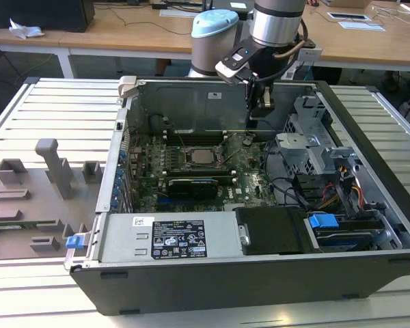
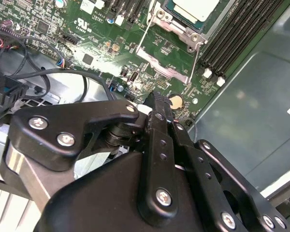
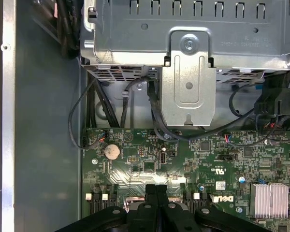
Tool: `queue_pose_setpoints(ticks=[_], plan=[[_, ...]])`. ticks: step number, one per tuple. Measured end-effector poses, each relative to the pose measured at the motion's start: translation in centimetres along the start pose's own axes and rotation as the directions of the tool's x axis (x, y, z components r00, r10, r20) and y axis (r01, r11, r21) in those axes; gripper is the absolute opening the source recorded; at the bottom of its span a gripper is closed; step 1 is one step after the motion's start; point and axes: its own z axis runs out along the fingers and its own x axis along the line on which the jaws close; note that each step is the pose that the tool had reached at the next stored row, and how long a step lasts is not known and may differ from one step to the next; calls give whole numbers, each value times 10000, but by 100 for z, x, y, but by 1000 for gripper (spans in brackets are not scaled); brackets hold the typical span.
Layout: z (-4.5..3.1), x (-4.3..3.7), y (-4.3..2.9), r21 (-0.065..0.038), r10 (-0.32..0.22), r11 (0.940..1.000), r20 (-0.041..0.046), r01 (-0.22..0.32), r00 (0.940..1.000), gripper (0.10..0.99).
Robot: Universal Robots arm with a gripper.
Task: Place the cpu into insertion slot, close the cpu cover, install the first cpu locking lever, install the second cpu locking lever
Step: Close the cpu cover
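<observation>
My fingers (image 3: pixel 151 193) are pinched together with nothing between them. They hang above the board (image 3: pixel 135 164) near the coin cell (image 3: pixel 111 151), just off the slot (image 2: pixel 181 30). The cpu (image 2: pixel 195 6) lies flat in the slot. I judge the metalwork round it is the job: push as one blunt tip, on steel alone, never on chip or capacitors.

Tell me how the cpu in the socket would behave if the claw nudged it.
The cpu lies flat and low in the insertion slot, so it probably won't tip or roll. Its smooth metal top looks slippery; the claw might skid across it. Being thin, it is likely light.
</observation>
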Motion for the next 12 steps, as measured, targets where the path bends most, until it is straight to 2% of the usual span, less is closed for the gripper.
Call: queue_pose_setpoints(ticks=[12], plan=[[56, 1, 1, 0, 0, 10000, 1, 0, 10000, 106]])
